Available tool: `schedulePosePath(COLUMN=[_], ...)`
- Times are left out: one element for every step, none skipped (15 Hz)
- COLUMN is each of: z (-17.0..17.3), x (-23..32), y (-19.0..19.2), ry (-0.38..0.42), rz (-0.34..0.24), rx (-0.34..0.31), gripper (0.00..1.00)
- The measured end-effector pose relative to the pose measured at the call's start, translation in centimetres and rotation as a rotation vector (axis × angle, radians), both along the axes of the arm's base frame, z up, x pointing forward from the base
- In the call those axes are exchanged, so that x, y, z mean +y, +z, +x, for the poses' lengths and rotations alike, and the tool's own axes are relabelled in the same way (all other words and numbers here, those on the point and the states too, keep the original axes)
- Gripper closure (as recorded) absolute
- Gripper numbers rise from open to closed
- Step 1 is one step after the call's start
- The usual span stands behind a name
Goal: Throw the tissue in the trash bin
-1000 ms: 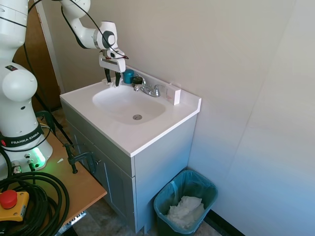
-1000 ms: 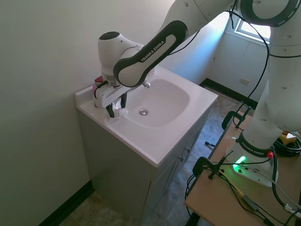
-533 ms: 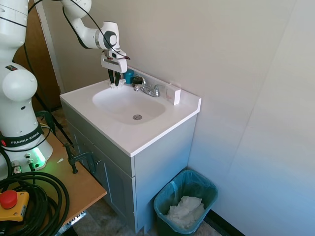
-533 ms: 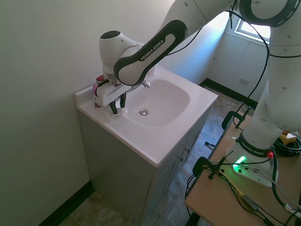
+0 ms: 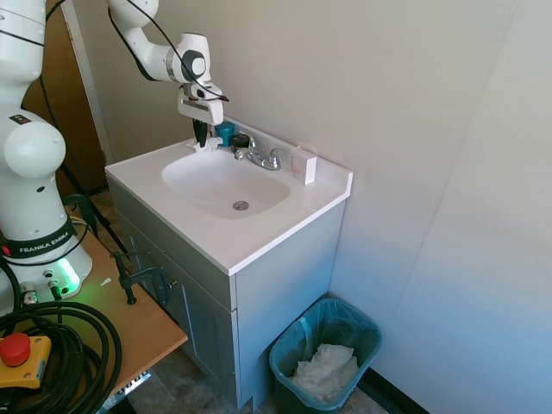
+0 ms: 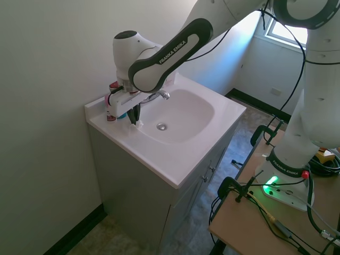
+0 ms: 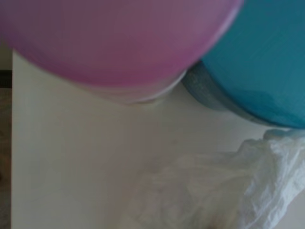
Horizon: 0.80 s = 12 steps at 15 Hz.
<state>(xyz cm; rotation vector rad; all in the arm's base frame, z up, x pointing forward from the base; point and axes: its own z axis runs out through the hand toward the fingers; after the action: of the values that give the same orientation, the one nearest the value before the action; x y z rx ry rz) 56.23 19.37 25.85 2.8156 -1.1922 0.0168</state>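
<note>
The tissue [image 5: 210, 145] is a small white wad at the back left of the vanity top, by the basin's far rim. My gripper [image 5: 201, 143] points straight down with its dark fingers pressed together on it. From the other side the gripper [image 6: 134, 120] shows the same, with the tissue [image 6: 139, 125] poking out at the tips. Up close, the tissue [image 7: 214, 186] lies crumpled on the white counter. The trash bin [image 5: 290, 341] stands on the floor to the right of the vanity, dark teal with a blue-green liner.
A heap of crumpled white paper [image 5: 326, 369] lies low in the bin. A teal cup [image 5: 225, 133] and a pink bottle [image 6: 110, 101] stand close behind the gripper by the wall. The faucet [image 5: 259, 157] and a white box [image 5: 304, 164] line the back edge of the sink [image 5: 226, 183].
The fingers stood apart around the tissue a second ago and have since come together on it. The gripper has shifted slightly toward the wall and up.
</note>
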Motion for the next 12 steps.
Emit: schedulePosePath(z=[-0.6, -1.3, -2.2, -3.3, -4.5, -5.6, -6.4, -7.0, -7.3, -7.6, -8.1, -8.9], x=[-0.1, -0.1, 0.0, 0.3, 0.6, 0.7, 0.1, -1.2, -3.6, -6.8, -10.5, -14.8], y=[0.7, 1.7, 3.3, 5.2, 7.5, 9.8, 12.2, 14.7, 17.2, 19.6, 22.0, 24.4], ry=[0.003, 0.009, 0.017, 0.029, 0.042, 0.047, 0.038, 0.013, -0.026, -0.077, -0.132, -0.192], rz=[0.003, 0.009, 0.018, 0.029, 0.039, 0.044, 0.044, 0.042, 0.041, 0.039, 0.036, 0.032], rx=[-0.005, -0.014, -0.028, -0.05, -0.081, -0.119, -0.17, -0.224, -0.273, -0.321, -0.368, -0.416], gripper=[1.0, 1.0, 1.0, 1.0, 1.0, 1.0, 1.0, 1.0, 1.0, 1.0, 1.0, 1.0])
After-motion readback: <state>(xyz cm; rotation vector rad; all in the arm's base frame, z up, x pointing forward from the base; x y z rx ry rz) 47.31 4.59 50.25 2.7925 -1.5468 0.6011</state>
